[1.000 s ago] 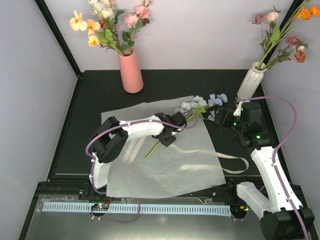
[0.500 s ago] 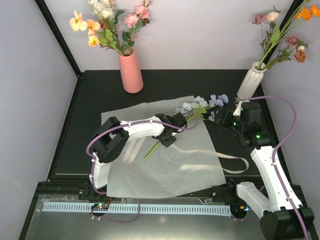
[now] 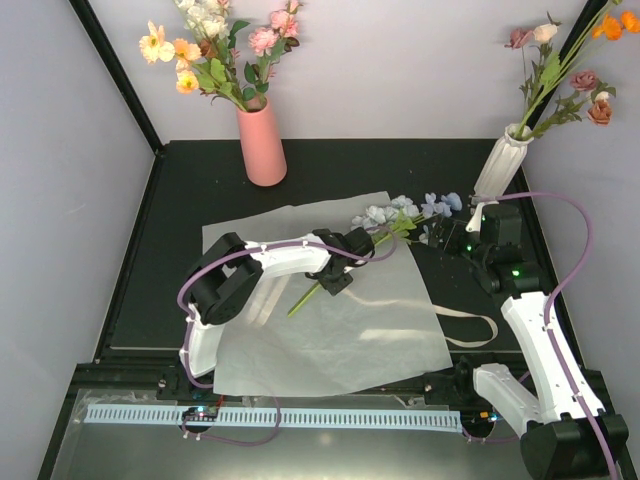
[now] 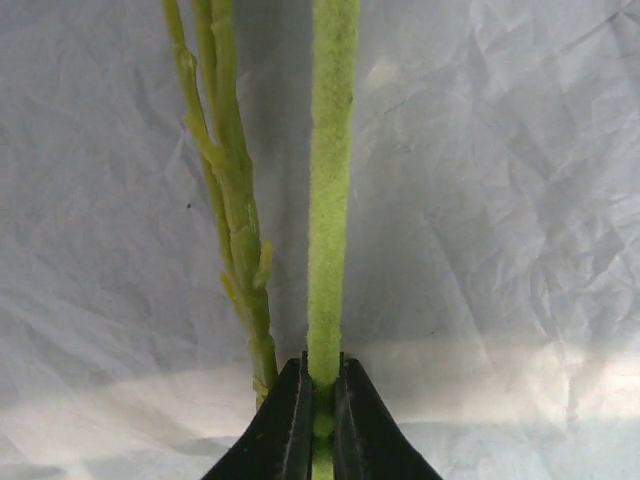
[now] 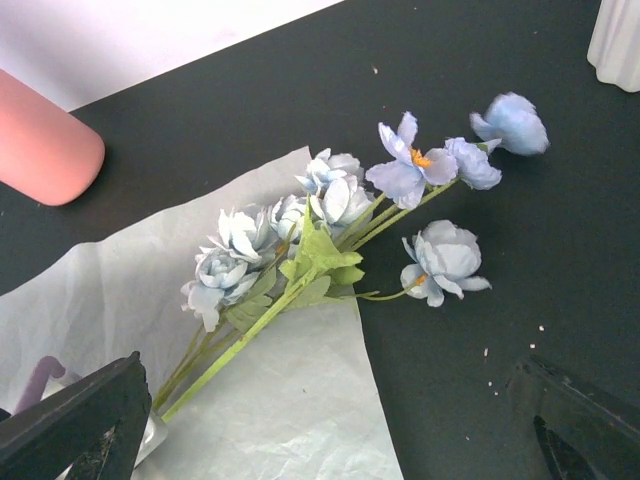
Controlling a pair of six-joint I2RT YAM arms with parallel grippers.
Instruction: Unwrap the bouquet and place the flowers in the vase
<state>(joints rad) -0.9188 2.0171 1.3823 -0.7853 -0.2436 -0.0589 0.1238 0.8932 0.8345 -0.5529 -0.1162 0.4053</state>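
Observation:
The white paper (image 3: 330,310) lies spread flat on the table. Across its far right corner lies a spray of light blue flowers (image 3: 408,212), heads toward the white ribbed vase (image 3: 500,160). The vase holds several orange, pink and cream flowers (image 3: 570,75). My left gripper (image 3: 338,272) is shut on the spray's thick green stem (image 4: 330,200); in the left wrist view the gripper (image 4: 322,372) pinches it, with a thinner stem (image 4: 238,260) alongside. My right gripper (image 3: 452,232) stands open just right of the blue heads (image 5: 400,175), its fingers (image 5: 80,420) wide apart and empty.
A salmon-pink vase (image 3: 263,145) with yellow, pink and white flowers stands at the back left. A cream ribbon (image 3: 470,328) lies loose by the paper's right edge. The white vase's base (image 5: 622,35) shows at the right wrist view's top right corner.
My left gripper has closed tight on the stem. The blue spray has shifted slightly toward the right. The right arm has stayed put.

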